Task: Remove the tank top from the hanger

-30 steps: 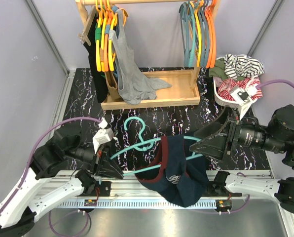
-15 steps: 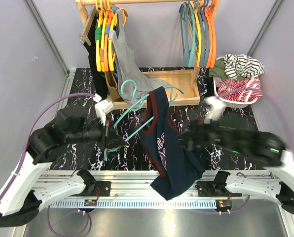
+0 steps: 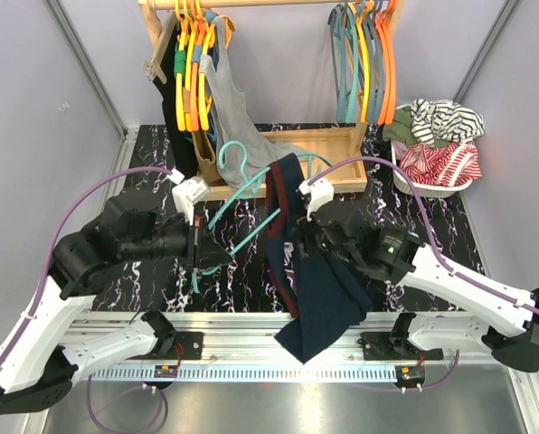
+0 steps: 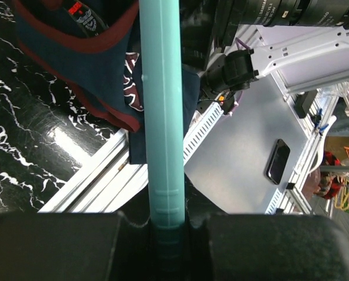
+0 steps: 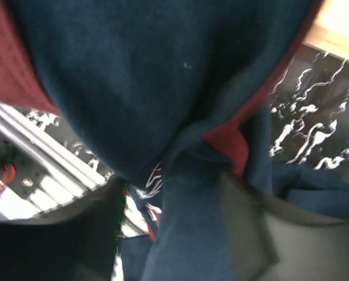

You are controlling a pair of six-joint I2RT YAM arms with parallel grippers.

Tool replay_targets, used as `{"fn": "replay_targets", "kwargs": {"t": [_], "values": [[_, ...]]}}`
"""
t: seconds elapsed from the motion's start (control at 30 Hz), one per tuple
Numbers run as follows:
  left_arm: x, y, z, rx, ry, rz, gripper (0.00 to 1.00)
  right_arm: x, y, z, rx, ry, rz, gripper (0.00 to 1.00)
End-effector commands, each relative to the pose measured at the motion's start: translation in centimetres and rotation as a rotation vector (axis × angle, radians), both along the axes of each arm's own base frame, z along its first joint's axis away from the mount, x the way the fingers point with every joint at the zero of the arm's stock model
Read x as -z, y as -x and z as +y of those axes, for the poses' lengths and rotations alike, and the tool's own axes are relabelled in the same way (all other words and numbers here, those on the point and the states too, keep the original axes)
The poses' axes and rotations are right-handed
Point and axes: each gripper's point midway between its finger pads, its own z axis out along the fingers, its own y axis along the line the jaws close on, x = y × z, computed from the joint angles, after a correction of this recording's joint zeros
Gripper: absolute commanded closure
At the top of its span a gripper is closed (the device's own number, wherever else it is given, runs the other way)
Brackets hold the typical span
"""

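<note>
A navy tank top (image 3: pixel 310 289) with maroon trim hangs from a teal hanger (image 3: pixel 251 203) held tilted above the table's middle. My left gripper (image 3: pixel 203 259) is shut on the hanger's lower end. In the left wrist view the teal hanger bar (image 4: pixel 163 117) runs straight up from between the closed jaws of the left gripper (image 4: pixel 166 225), and the tank top (image 4: pixel 86 64) drapes at the top left. My right gripper (image 3: pixel 298 240) is at the garment's upper part. In the right wrist view the navy tank top (image 5: pixel 180 193) is bunched between the fingers of the right gripper (image 5: pixel 180 234).
At the back stands a wooden rack (image 3: pixel 278 185) with orange and teal hangers (image 3: pixel 369 63) and a grey top (image 3: pixel 238 136). A white basket (image 3: pixel 414 183) of clothes sits at the back right. A metal rail (image 3: pixel 251 357) runs along the near edge.
The left arm moved the hanger back from near the rail and turned it. The right arm swung in from the right, and its jaws began to close on the tank top.
</note>
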Motion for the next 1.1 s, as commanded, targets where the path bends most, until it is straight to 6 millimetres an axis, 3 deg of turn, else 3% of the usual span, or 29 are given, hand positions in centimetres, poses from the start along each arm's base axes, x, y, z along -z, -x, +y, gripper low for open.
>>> {"fn": "replay_targets", "kwargs": {"t": [0.0,0.03,0.13,0.23,0.27,0.33,0.47,0.57,0.6,0.7,0.77,0.8,0.83,0.9,0.93,1.0,1.07], "values": [[-2.7,-1.2,1.0,-0.088,0.048,-0.112,1.0,-3.0,-1.6,0.4,0.068,-0.066,-0.078,0.93],[-2.0,-1.4,1.5,-0.116,0.015,-0.106,1.0,-3.5,-1.7,-0.1,0.1,-0.073,-0.073,1.0],[0.2,-2.2,2.7,-0.179,-0.071,-0.085,1.0,-4.6,-1.7,-2.3,0.185,-0.101,-0.081,1.0],[2.7,-1.1,2.2,-0.132,-0.096,0.001,1.0,-6.9,-3.1,-6.5,0.391,-0.142,-0.12,1.0],[3.2,-0.6,2.0,-0.114,-0.092,0.02,1.0,-7.5,-4.4,-8.8,0.504,-0.14,-0.143,1.0],[4.5,0.7,1.8,-0.074,-0.07,0.077,1.0,-8.0,-5.2,-10.9,0.591,-0.154,-0.133,1.0],[5.1,2.9,2.4,-0.04,-0.043,0.132,1.0,-7.0,-7.8,-17.3,0.888,-0.122,-0.101,1.0],[5.3,3.9,3.4,-0.057,-0.041,0.153,1.0,-5.3,-9.4,-19.4,1.001,-0.131,-0.052,1.0],[5.1,4.2,4.0,-0.081,-0.029,0.143,1.0,-3.7,-10.5,-20.6,1.046,-0.102,-0.013,1.0],[3.4,3.0,6.6,-0.241,-0.018,0.052,1.0,-0.1,-12.2,-18.3,0.941,-0.061,0.116,1.0],[1.9,1.9,8.2,-0.351,-0.004,-0.016,1.0,1.2,-12.5,-12.8,0.674,-0.132,0.239,1.0],[1.4,1.7,8.8,-0.385,0.006,-0.033,1.0,1.3,-13.5,-10.2,0.54,-0.158,0.245,1.0],[0.9,1.5,9.4,-0.414,0.013,-0.056,1.0,0.7,-12.5,-6.7,0.357,-0.239,0.318,1.0],[-0.7,0.6,10.9,-0.507,0.042,-0.119,1.0,-2.2,-13.0,-3.0,0.151,-0.35,0.29,1.0],[-1.3,0.5,11.3,-0.531,0.058,-0.139,1.0,-3.8,-12.1,-1.3,0.035,-0.417,0.305,1.0],[-3.0,0.1,12.5,-0.592,0.112,-0.195,1.0,-7.9,-12.7,0.2,-0.052,-0.498,0.238,1.0],[-3.7,0.0,13.0,-0.621,0.136,-0.219,1.0,-10.2,-12.2,1.1,-0.13,-0.535,0.231,1.0]]}}
